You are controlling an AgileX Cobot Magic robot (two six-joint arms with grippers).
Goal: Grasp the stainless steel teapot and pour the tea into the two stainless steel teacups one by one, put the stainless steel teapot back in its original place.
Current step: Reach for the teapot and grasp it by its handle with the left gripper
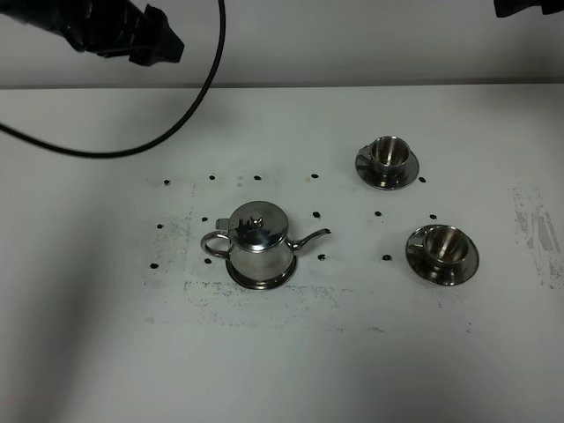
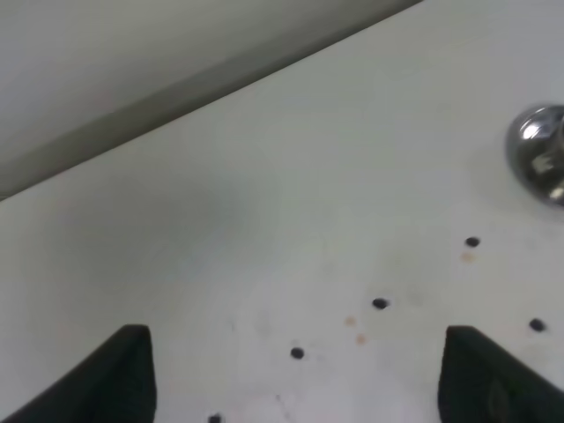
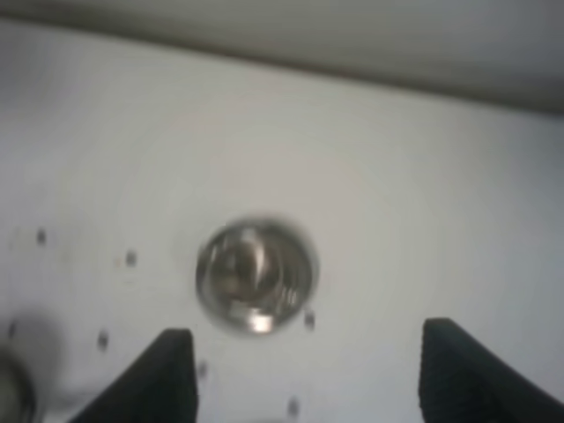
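The stainless steel teapot (image 1: 258, 242) stands mid-table on its round steel saucer (image 1: 262, 278), spout pointing right and loop handle to the left. Two stainless steel teacups sit on small saucers at the right, one farther back (image 1: 387, 156) and one nearer the front (image 1: 443, 247). My left gripper (image 1: 157, 44) hangs high at the back left, far from the pot; in the left wrist view it (image 2: 295, 330) is open over bare table. The right wrist view shows my right gripper (image 3: 307, 333) open above one teacup (image 3: 256, 275), nothing between its fingers.
A black cable (image 1: 189, 97) loops down from the left arm over the back of the white table (image 1: 88, 335). Small black dots mark the table around the pot and cups. A shiny steel thing (image 2: 539, 154) shows at the left wrist view's edge.
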